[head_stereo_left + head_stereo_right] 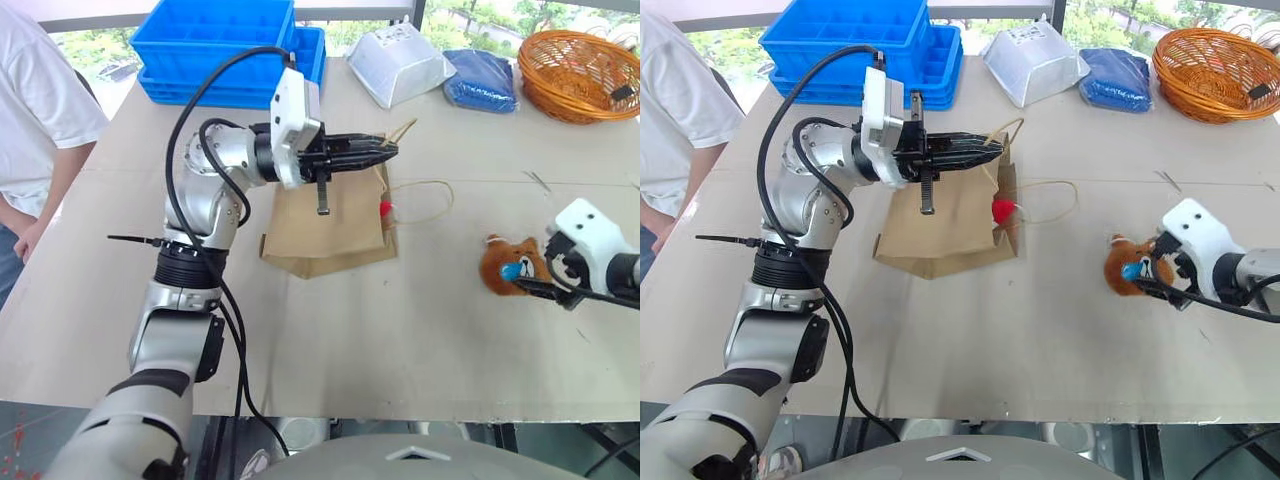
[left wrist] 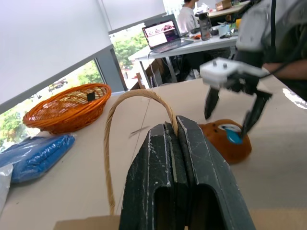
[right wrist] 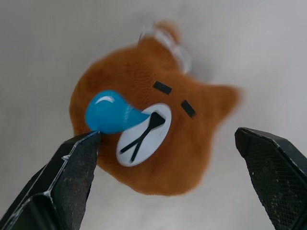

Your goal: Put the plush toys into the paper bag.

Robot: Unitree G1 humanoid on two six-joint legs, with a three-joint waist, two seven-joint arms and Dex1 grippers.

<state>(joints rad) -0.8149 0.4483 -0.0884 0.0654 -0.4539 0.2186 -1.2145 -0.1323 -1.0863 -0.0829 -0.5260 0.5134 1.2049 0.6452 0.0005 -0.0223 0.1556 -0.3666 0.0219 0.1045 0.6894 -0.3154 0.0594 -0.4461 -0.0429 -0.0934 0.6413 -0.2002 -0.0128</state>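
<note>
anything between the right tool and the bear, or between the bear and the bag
Nothing visible. The open right tool straddles the bear head, and bare table lies between it and the paper bag.

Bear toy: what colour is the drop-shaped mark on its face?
Bright blue, on the brown bear toy; clearest in the right wrist view.

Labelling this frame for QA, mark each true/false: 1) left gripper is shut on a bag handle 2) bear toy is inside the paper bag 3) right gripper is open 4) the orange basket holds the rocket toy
1) True: the left gripper is shut on a twine handle of the paper bag.
2) False: the bear toy lies on the table.
3) True: the right gripper is open around the bear.
4) False: the rocket toy sits at the bag's mouth.
</note>
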